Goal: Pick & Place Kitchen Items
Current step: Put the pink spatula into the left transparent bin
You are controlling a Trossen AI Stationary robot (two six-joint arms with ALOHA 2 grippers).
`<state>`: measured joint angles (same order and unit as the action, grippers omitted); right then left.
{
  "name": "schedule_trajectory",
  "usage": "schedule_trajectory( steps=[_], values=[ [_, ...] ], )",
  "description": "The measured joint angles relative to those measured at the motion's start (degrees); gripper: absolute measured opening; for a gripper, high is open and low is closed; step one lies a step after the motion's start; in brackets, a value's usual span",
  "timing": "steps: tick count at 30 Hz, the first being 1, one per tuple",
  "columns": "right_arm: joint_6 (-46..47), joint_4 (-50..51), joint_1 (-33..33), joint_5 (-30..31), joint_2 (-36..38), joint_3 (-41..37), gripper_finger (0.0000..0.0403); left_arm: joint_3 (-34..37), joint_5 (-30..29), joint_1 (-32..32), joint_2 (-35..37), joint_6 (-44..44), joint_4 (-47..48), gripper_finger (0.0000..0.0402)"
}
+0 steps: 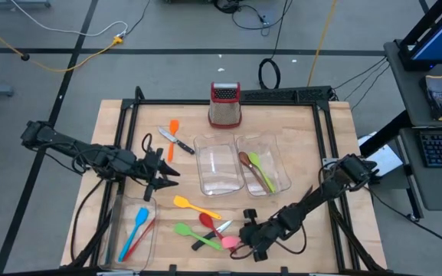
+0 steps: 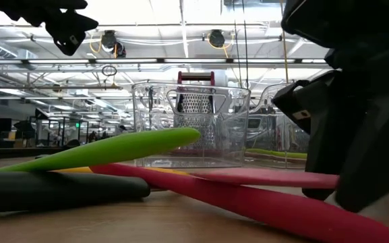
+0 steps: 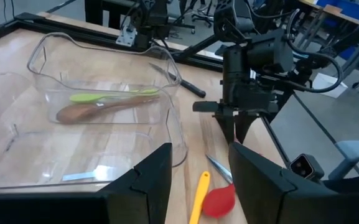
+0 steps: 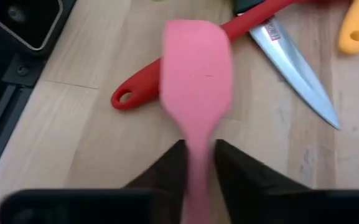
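Your right fingers (image 4: 199, 163) pinch the pink spatula (image 4: 196, 78) at the frame's lower middle.
Left fingers (image 3: 198, 180) hover spread; red spoon (image 4: 167, 68) and knife (image 4: 297, 68) lie close.

- I've got the metal grater (image 1: 224, 105) with its red top standing upright at the table's far edge.
- Just in front of it, two clear trays (image 1: 219, 165) sit side by side mid-table.
- A third clear tray (image 1: 113, 230) lies at the near left corner.
- A wooden table (image 1: 297, 130), black-framed, bears it all; beyond it a black cable coil (image 1: 270, 73) on the floor.
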<state>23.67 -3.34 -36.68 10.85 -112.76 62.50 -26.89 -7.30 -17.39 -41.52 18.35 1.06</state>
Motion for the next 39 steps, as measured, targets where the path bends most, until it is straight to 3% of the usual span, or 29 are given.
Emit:
schedule_trajectory(
  steps=[3, 8, 14, 19, 24, 33, 39],
  values=[
    [0.7, 0.1, 0.0, 0.0, 0.1, 0.0, 0.0023, 0.0, 0.0, 0.0, 0.0, 0.0, 0.6, 0.0161],
    [2.0, 1.9, 0.0, -0.7, 3.5, -0.4, 0.0025, 0.0, -0.2, 0.0, 0.0, 0.1, 0.7, 0.0161],
    [0.7, 1.5, -0.3, 1.4, 13.4, -0.2, 0.0023, 0.0, -0.7, 0.0, 0.0, 0.1, 0.7, 0.0161],
    [-5.7, -2.4, -0.5, 6.9, 21.8, -0.2, 0.0023, 0.0, -0.7, 0.0, 0.0, 0.1, 0.5, 0.0161],
    [-15.2, -12.8, 1.6, 6.3, 26.3, -0.2, 0.0023, 0.0, -0.8, 0.0, -0.1, 1.3, -0.8, 0.0161],
    [-23.3, -27.6, 11.2, -9.6, 26.5, -0.2, 0.0023, 0.0, -0.6, 0.0, -1.4, -2.1, -11.5, 0.0164],
    [-22.4, -38.4, 17.2, -24.4, 24.0, -0.2, 0.0023, -0.1, -0.2, 0.0, -7.3, -4.8, -21.8, 0.0209]
  ],
)
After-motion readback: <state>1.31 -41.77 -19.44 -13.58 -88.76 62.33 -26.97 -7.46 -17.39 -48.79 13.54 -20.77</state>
